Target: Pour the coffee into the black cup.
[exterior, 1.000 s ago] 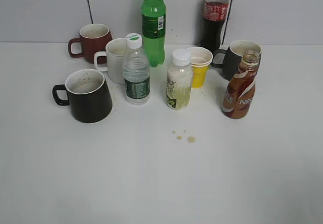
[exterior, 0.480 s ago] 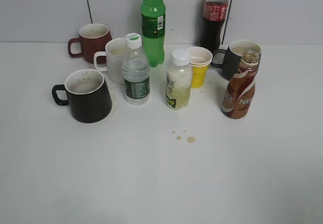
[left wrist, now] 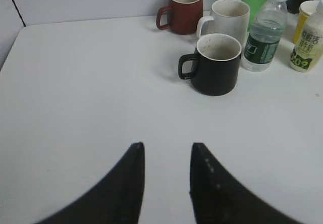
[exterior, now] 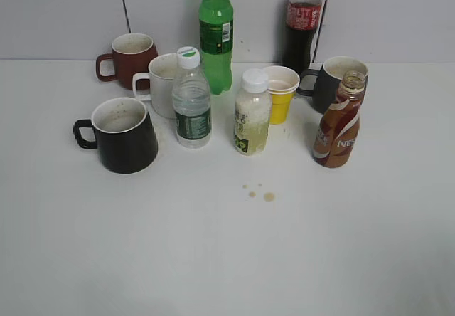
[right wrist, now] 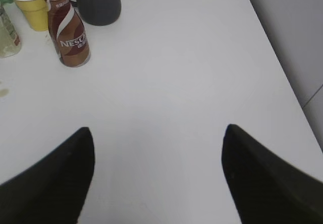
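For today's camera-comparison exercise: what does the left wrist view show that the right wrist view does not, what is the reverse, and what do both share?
Only the left wrist view shows the left gripper, the black cup, the red mug, the white mug and the water bottle. Only the right wrist view shows the right gripper, spread wide, the uncapped coffee bottle and the dark grey mug. Both show the white table, the yellow paper cup and the pale juice bottle.

Exterior camera looks down at a slant, front-on. Both wrist cameras sit low, facing the table [exterior: 227, 259]; each shares the cluster.
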You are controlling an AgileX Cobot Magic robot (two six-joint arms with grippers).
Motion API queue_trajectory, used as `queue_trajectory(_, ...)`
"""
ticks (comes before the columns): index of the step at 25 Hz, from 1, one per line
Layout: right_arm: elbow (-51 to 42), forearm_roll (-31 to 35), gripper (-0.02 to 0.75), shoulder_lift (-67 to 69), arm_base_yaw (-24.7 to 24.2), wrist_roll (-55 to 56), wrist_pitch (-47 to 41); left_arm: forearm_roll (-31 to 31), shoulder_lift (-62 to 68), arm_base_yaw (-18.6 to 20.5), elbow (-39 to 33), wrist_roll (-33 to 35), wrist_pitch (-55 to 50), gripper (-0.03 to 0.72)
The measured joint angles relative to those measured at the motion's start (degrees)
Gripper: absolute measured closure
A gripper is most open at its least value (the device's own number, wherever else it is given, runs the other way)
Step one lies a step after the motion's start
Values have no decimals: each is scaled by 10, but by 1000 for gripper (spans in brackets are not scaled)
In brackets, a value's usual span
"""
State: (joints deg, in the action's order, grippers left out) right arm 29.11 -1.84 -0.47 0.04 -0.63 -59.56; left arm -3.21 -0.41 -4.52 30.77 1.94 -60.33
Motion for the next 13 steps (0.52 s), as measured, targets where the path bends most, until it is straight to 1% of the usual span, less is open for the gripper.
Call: queue_trajectory(13, 0, 0, 150, -1, 0, 0, 0, 0, 0, 0, 0, 0, 0, 447)
